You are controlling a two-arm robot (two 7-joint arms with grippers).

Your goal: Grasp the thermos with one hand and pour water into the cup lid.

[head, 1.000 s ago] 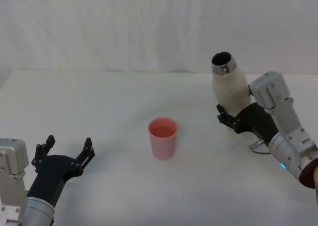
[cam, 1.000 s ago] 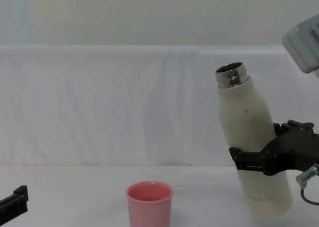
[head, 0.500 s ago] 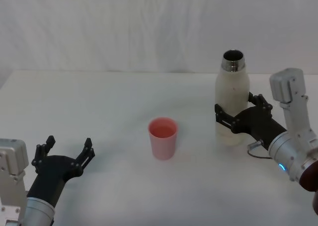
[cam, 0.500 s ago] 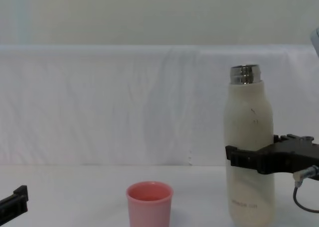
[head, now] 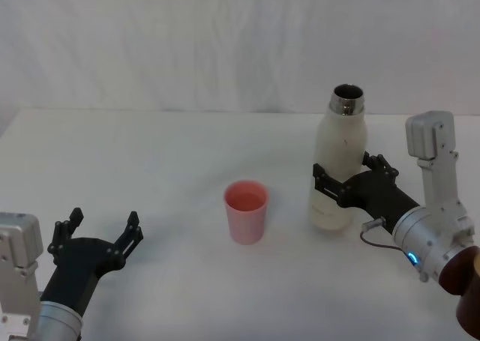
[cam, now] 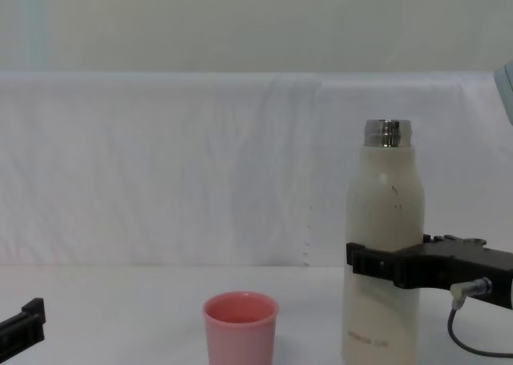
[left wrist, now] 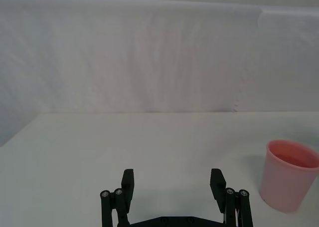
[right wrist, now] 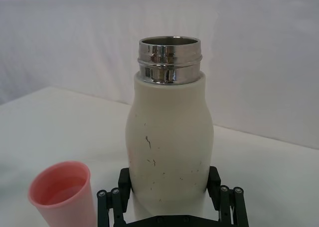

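The thermos (head: 338,163) is seen standing upright on the white surface (head: 172,154), right of centre, and is pinched around its lower middle by the right pincer (head: 339,184), whose two black fingers are pressed against the cream-white body from either side. In the right wrist view the bottle (right wrist: 169,142) is seated squarely between the finger links, with the open steel neck pointing upward. Whether the base is touching the surface or held just above it cannot be told from the chest view, where the bottom is cut off by the picture's edge.

The cup lid (head: 246,209) is placed upright to the left of the thermos, near but apart from it, with bare surface between the two. Its pink mouth is open toward the top; a little liquid may be held inside, though this cannot be told for certain.

The left pincer (head: 101,232) is held low at the near left, well apart from the cup lid, with its fingers spread wide and nothing between them.

Open room is left on all sides: the far half of the surface is bare up to the white draped backdrop (cam: 176,164), and the stretch between the left pincer and the cup lid is unobstructed. A thin cable (head: 373,231) is looped beside the right arm's wrist.
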